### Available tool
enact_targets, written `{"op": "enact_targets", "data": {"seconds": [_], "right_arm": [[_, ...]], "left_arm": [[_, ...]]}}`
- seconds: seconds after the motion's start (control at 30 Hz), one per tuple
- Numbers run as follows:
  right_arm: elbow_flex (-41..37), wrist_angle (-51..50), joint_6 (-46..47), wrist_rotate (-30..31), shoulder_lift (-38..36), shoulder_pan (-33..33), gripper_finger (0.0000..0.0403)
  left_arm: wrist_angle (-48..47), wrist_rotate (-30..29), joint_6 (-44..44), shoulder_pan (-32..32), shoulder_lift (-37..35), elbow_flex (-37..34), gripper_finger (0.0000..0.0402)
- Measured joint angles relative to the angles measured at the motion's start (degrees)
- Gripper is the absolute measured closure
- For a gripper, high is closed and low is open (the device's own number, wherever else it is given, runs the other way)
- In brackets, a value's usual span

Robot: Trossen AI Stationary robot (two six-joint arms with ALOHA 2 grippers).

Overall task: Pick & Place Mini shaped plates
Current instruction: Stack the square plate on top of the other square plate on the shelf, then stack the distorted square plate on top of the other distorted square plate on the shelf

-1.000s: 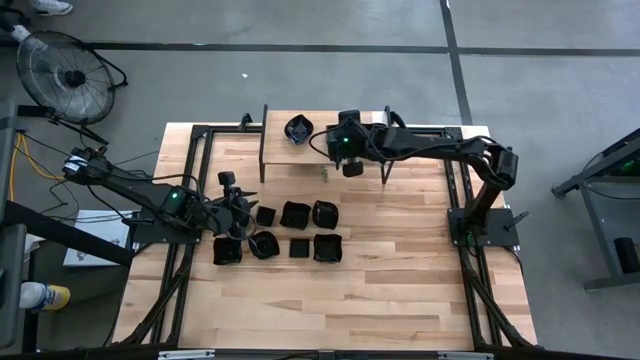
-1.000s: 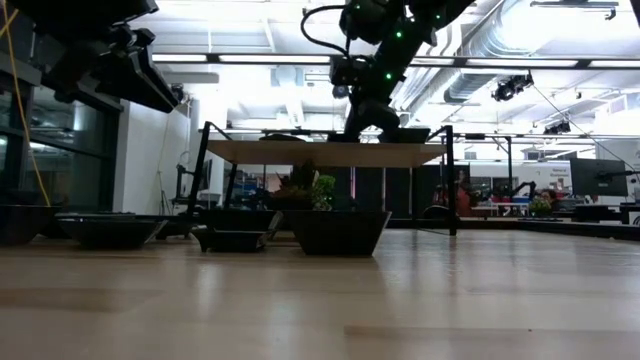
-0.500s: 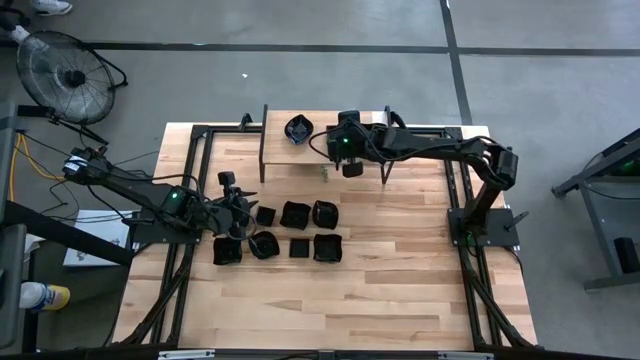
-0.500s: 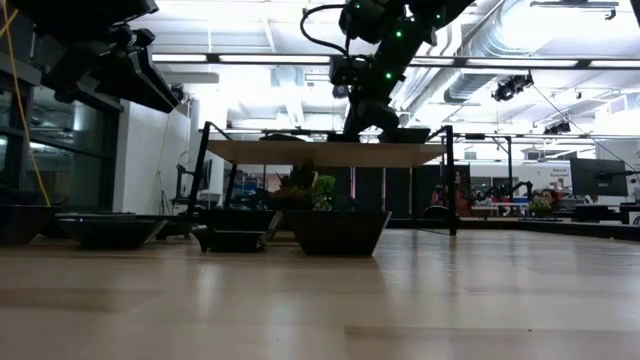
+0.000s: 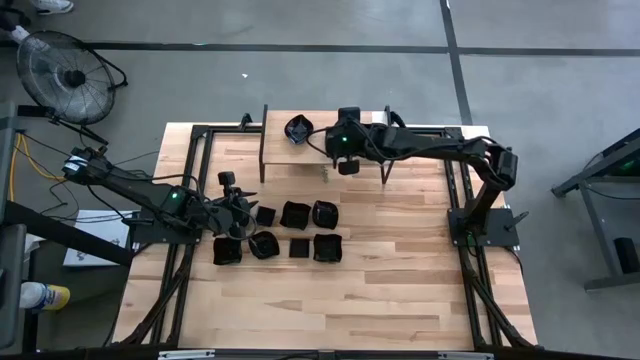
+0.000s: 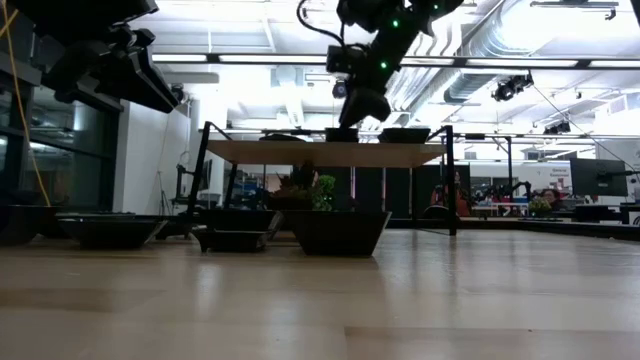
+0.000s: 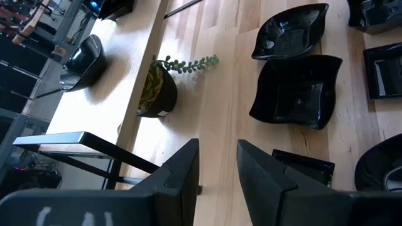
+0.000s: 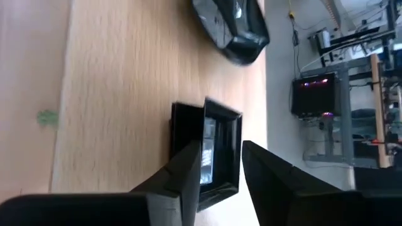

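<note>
Left pincer (image 5: 237, 203): fingers apart, empty, at left edge of mini shaped plates (image 5: 297, 215) clustered mid-table (image 5: 400, 270); some plates cut off in wrist view. Small plant (image 7: 154, 88) beyond. Right pincer (image 8: 220, 164): fingers apart above square plate (image 8: 213, 154) on raised shelf (image 5: 360, 155); rounded plate (image 5: 298, 129) near it.

The low view looks level across the wooden table (image 6: 330, 300). In the middle distance a raised shelf (image 6: 325, 152) stands on thin dark legs. Three mini shaped plates (image 6: 405, 134) sit on its top, side by side. The right gripper (image 6: 352, 108) hangs just above the middle one of them, apart from it. Under the shelf more black plates (image 6: 335, 232) rest on the table, with a small green plant (image 6: 310, 188) behind them. At the upper left, the left arm (image 6: 110, 60) shows as a dark mass.
</note>
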Motion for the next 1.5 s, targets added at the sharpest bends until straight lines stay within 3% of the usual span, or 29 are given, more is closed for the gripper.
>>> {"op": "enact_targets", "data": {"seconds": [0.27, 0.43, 0.9, 1.13, 1.5], "right_arm": [[5.6, -5.6, 0.3, 3.3, 0.0, 3.4, 0.0288], [10.2, -13.5, 6.3, 4.0, 0.0, 6.1, 0.0288], [13.2, -30.6, 21.3, -18.6, 0.0, 12.7, 0.0288], [11.5, -29.8, 23.8, -21.8, -0.1, 17.5, 0.0288], [4.4, -22.5, 31.5, -21.0, -0.1, 27.8, 0.0288]], "left_arm": [[0.0, 0.1, -0.1, 0.0, 0.0, 0.0, 0.0299], [0.0, 0.6, -0.1, 0.0, 0.0, 0.0, 0.0299], [0.0, 1.6, -0.8, 0.0, 0.0, 0.0, 0.0299], [0.2, 1.5, -1.0, 0.0, 0.0, 0.0, 0.0299], [0.2, 1.5, -1.3, 0.0, 0.0, 0.0, 0.0299]]}}
